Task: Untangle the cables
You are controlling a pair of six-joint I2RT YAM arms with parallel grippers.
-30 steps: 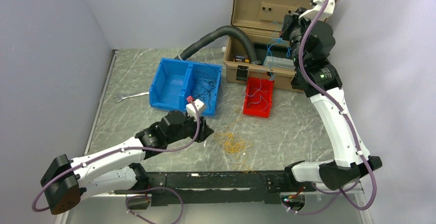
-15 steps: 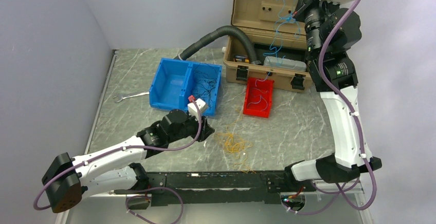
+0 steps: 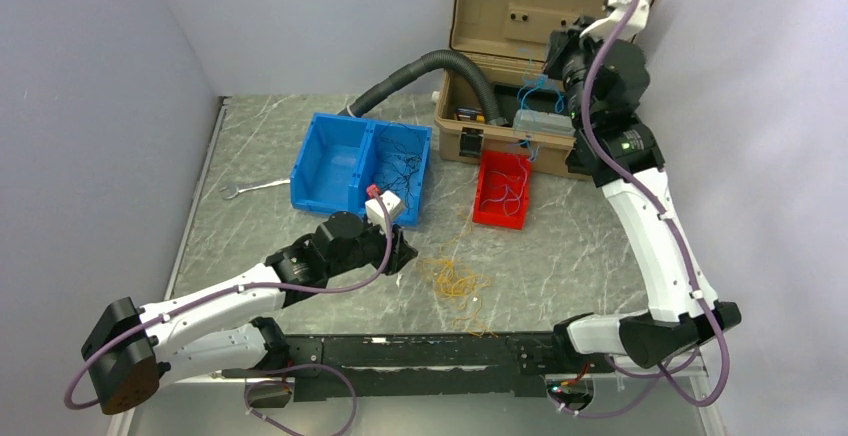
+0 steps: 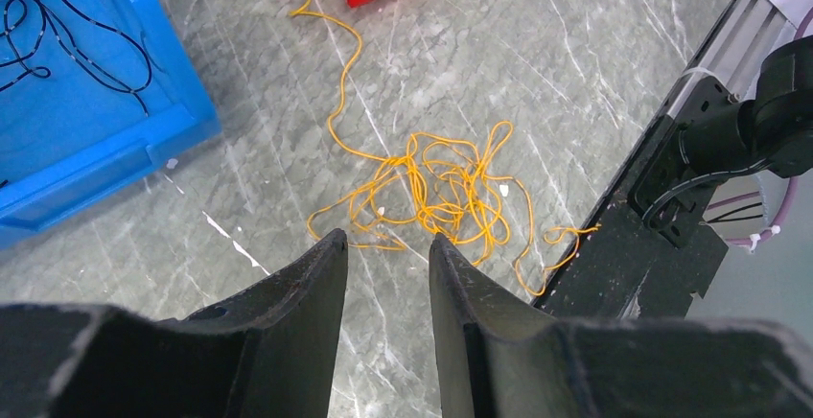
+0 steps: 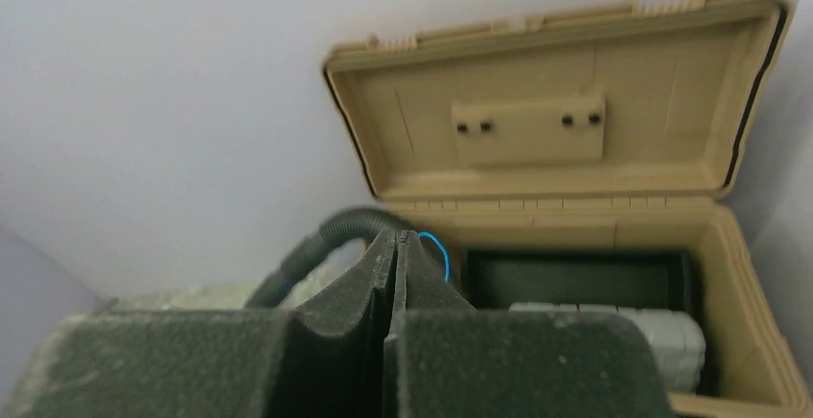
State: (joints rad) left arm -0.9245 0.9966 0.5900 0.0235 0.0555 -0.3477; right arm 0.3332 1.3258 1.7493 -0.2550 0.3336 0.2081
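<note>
Black cables [image 3: 398, 164] are binned, a blue cable [image 5: 439, 248] is clenched in the right fingers [image 5: 360, 289], and the yellow tangle [image 4: 446, 188] is untouched by parted left fingers [image 4: 312, 284].

On the counter [image 3: 590, 236], the cable tangle [image 3: 455, 281] lay near; divided bin [image 3: 335, 161] far left, small bin [image 3: 497, 220] right, case [image 3: 520, 21] behind.
</note>
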